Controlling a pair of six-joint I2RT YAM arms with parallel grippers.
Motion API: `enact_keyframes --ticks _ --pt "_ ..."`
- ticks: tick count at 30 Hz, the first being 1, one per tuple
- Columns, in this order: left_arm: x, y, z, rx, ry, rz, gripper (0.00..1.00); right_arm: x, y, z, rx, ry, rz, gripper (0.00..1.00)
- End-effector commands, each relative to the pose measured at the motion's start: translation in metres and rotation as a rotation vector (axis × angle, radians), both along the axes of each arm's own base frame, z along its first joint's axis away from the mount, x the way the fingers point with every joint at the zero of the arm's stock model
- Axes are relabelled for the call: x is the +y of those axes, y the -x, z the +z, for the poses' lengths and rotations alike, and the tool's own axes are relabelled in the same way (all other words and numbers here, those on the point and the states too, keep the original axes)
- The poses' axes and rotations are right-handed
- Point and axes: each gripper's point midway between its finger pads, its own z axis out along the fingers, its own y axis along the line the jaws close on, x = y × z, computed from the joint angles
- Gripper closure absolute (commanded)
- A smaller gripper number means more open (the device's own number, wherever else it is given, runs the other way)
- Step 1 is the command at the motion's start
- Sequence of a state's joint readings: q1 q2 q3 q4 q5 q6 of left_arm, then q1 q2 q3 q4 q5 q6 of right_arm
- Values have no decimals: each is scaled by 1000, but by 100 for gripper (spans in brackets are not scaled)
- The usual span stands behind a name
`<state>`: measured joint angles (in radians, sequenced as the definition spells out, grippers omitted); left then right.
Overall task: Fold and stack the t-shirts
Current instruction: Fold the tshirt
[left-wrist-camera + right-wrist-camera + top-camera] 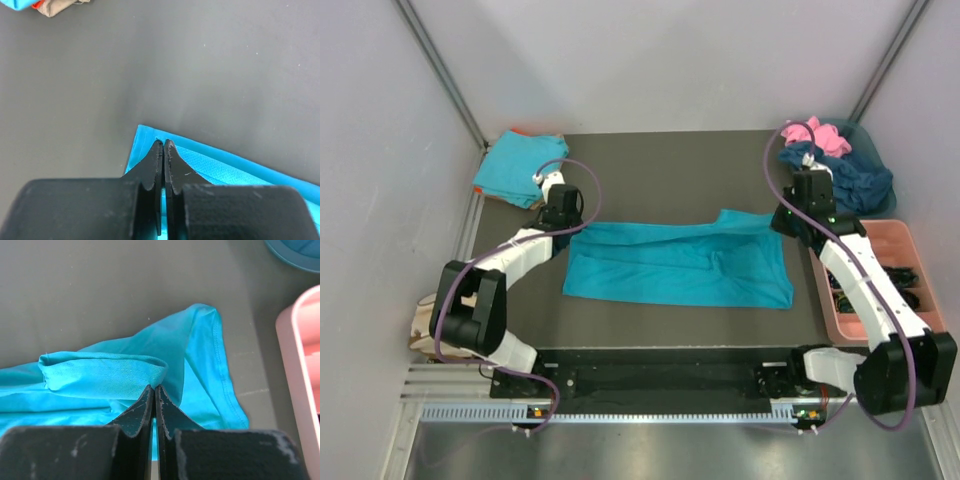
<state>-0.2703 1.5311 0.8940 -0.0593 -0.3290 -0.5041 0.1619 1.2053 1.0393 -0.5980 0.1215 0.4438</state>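
Observation:
A turquoise t-shirt (680, 265) lies spread wide across the middle of the dark table. My left gripper (568, 226) is at its far left corner, jaws shut, pinching the corner's edge (163, 142). The cloth (240, 172) runs off to the right beneath the fingers. My right gripper (788, 222) is at the shirt's far right end, shut on a raised fold of the turquoise cloth (100, 372) at its tips (154, 387). A folded turquoise t-shirt (520, 165) rests at the back left. Pink and navy t-shirts (840, 165) are heaped at the back right.
The heaped shirts sit in a blue basket (875, 150), whose rim (295, 250) shows in the right wrist view. A pink compartment tray (910, 240) holding small dark items stands along the right edge, close to my right arm. White walls enclose the table.

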Motion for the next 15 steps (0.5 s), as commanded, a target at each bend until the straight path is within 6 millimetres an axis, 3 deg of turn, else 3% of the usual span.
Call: enact_keyframes --ticks 1,10,15 --pt "1 -1 6 -33 12 17 100 -8 18 6 -18 11 -36 100" --pt "7 18 10 -36 25 42 100 -4 36 -20 47 -8 -22 100" --pt "10 26 3 -22 22 49 100 -3 42 -31 72 -15 -20 100"
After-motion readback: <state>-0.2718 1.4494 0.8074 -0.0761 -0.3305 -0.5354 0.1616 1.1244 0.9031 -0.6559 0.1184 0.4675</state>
